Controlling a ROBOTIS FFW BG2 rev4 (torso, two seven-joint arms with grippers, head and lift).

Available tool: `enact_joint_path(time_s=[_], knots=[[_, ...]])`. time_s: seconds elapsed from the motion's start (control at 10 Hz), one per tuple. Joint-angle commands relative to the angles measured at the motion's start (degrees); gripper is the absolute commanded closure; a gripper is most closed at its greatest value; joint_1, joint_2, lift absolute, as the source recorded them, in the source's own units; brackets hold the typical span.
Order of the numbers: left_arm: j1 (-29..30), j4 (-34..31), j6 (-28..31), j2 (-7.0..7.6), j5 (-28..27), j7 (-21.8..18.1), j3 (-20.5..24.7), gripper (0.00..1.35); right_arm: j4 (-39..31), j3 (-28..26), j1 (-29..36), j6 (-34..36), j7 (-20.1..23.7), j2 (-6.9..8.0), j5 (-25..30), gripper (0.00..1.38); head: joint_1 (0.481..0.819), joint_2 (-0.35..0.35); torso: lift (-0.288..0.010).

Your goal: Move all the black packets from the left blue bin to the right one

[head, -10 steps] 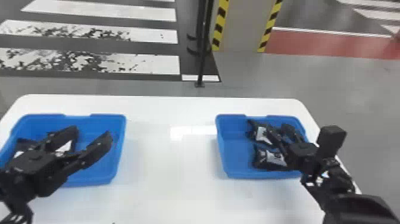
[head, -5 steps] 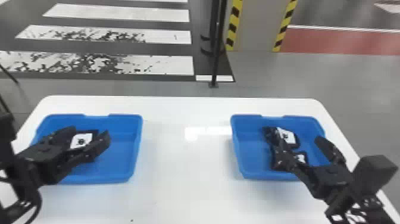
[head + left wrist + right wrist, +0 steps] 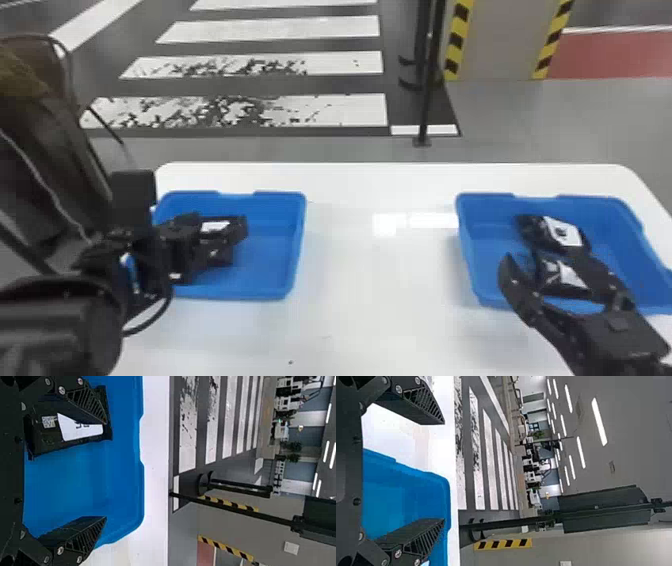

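Observation:
In the left blue bin (image 3: 292, 250), my left gripper (image 3: 227, 242) is low over a black packet with a white label. The left wrist view shows that packet (image 3: 43, 441) partly under one finger of the left gripper (image 3: 106, 470); its fingers are wide apart, with blue bin floor between them. Two black packets, one farther back (image 3: 562, 232) and one nearer (image 3: 560, 275), lie in the right blue bin (image 3: 465, 240). Above that bin's near part is my right gripper (image 3: 547, 265). In the right wrist view the right gripper (image 3: 443, 471) is open and holds nothing.
Both bins stand on a white table (image 3: 380, 280), apart from each other. Beyond the table's far edge a black pole (image 3: 427, 90) rises from the floor. A dark draped object (image 3: 40, 140) is at the far left.
The head view has swung left, so both bins appear farther right. My left gripper has turned and come lower in the left bin. My right gripper has shifted towards the right bin's left side.

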Motion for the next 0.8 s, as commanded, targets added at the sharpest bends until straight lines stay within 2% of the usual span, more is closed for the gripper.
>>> enact_joint_path(time_s=[0.0, 0.3, 0.5, 0.7], knots=[[-3.7, 4.6, 2.0, -0.49, -2.8, 0.8, -0.2, 0.19, 0.0, 0.9, 0.7, 0.0, 0.0, -0.03, -1.1, 0.17, 0.695, 0.119, -0.140], [-9.3, 14.3, 6.8, -0.57, -4.5, 1.7, -0.6, 0.19, 0.1, 0.9, 0.7, 0.6, 0.0, -0.20, -2.4, 0.17, 0.695, 0.169, -0.140], [-10.6, 16.4, 8.2, -0.66, -5.8, 2.4, -1.0, 0.19, 0.3, 0.9, 0.7, 1.0, 0.1, -0.20, -2.9, 0.17, 0.695, 0.177, -0.140], [-13.3, 21.2, 9.1, -0.75, -6.0, 3.2, -1.2, 0.20, 0.5, 0.9, 0.7, 1.4, 0.1, -0.20, -3.5, 0.17, 0.695, 0.185, -0.140]])
